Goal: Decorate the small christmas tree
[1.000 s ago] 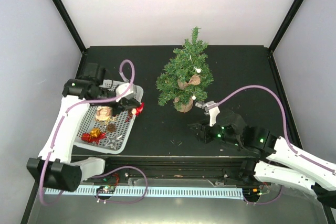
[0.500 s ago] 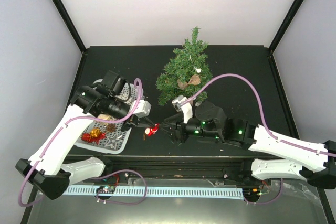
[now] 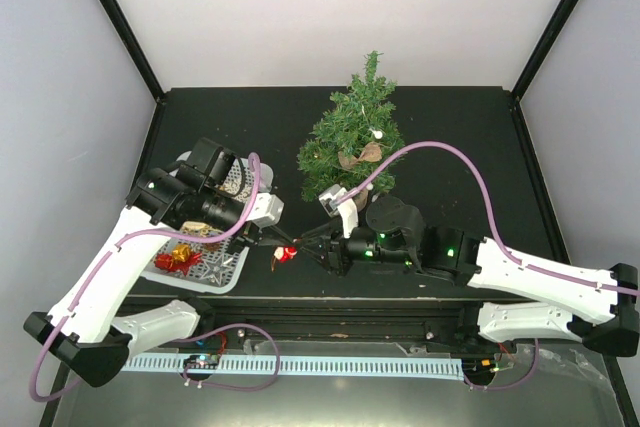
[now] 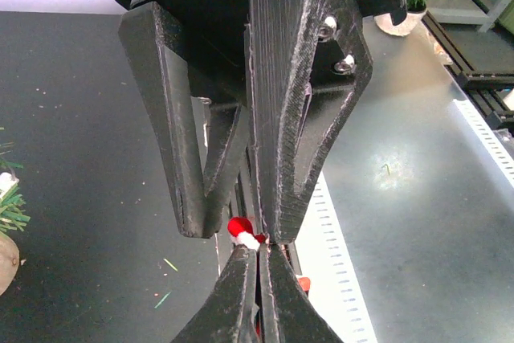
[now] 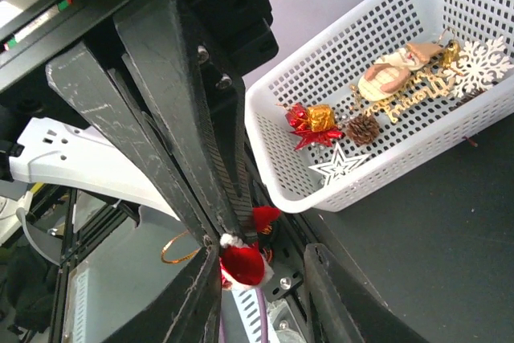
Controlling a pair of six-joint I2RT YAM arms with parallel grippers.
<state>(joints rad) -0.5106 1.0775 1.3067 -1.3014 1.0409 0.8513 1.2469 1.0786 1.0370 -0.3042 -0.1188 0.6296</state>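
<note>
Left end effector (image 4: 257, 269), jaws pressed together on the top of a small red-and-white Santa ornament (image 5: 241, 265), meets the right end effector (image 5: 261, 256) above the near edge of the counter (image 3: 470, 137). The right jaws stand apart on either side of the ornament and do not yet pinch it. Judged stage: a transfer from one arm to the other, arranged because the ornament store lies on the left and the tree lies nearer the right arm.

Small christmas tree (image 3: 352, 147): upright at the far middle of the counter, well apart from the transfer point, already carrying a burlap piece (image 3: 368, 154) and pale beads.

White basket (image 5: 361, 176): left side of the counter, holding the unused stock, among it a snowflake (image 5: 482, 62), a white star (image 5: 337, 166), a red-and-gold bow (image 5: 312, 122) and a pine cone (image 5: 363, 128).

The ornament projects beyond the left fingertips, so its body is free for the right jaws to take.
</note>
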